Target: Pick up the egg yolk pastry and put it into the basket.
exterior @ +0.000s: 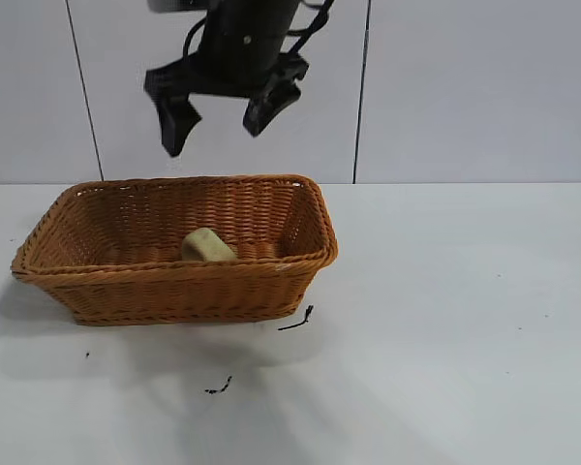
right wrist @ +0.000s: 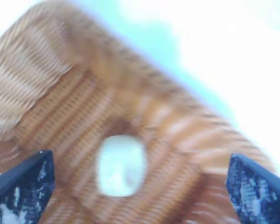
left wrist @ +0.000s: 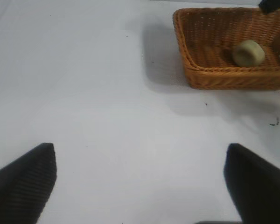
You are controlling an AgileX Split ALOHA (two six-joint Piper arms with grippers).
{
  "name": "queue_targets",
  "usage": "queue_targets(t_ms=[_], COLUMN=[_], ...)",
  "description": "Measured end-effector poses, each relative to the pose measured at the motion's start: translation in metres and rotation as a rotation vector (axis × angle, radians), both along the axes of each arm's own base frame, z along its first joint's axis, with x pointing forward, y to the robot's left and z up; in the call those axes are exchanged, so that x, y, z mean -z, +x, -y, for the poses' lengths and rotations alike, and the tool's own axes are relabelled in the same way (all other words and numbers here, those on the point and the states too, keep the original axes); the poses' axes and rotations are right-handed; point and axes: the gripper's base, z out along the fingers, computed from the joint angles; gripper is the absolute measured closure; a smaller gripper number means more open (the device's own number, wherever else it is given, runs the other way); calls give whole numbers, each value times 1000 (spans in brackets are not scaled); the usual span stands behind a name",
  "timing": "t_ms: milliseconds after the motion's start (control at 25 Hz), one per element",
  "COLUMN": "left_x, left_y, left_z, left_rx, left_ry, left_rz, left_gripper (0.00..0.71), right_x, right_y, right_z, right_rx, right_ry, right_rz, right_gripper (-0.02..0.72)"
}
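Right gripper (exterior: 216, 124): raised above the basket (exterior: 126, 291), fingers spread apart, holding nothing. Egg yolk pastry (exterior: 207, 246): lying on the basket floor, apparently near the front wall and tipped on its side, directly beneath that gripper. Left gripper (left wrist: 140, 179): over bare white table (exterior: 445, 320), well apart from the basket, fingers wide, empty.

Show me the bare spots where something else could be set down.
Widest: the table right of the basket. Also free: the strip before the basket, bar two dark specks. Inside, the floor left of the egg yolk pastry is bare. Crowded: above the basket, where the right gripper hangs open.
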Motion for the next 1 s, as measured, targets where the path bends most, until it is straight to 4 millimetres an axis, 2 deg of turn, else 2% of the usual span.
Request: queue_targets(t_ms=[160, 280, 400, 560, 680, 800, 1000], left_x=[0, 0, 0, 0, 0, 0, 0], left_y=[0, 0, 0, 0, 0, 0, 0], left_z=[0, 0, 0, 0, 0, 0, 0], left_rx=[0, 0, 0, 0, 0, 0, 0], left_ry=[0, 0, 0, 0, 0, 0, 0], left_rz=[0, 0, 0, 0, 0, 0, 0], left_gripper=[14, 14, 14, 14, 14, 14, 14], right_x=[-1, 1, 3, 5, 7, 9, 10], right_y=[29, 50, 61, 64, 63, 60, 55], right_z=[58, 115, 165, 213, 236, 249, 255], right_rx=[124, 238, 334, 425, 466, 489, 498], right_ry=[-4, -14, -25, -41, -50, -60, -75], right_rz=[-8, -23, -46, -99, -138, -179, -237], right_gripper=[10, 10, 10, 10, 10, 10, 10])
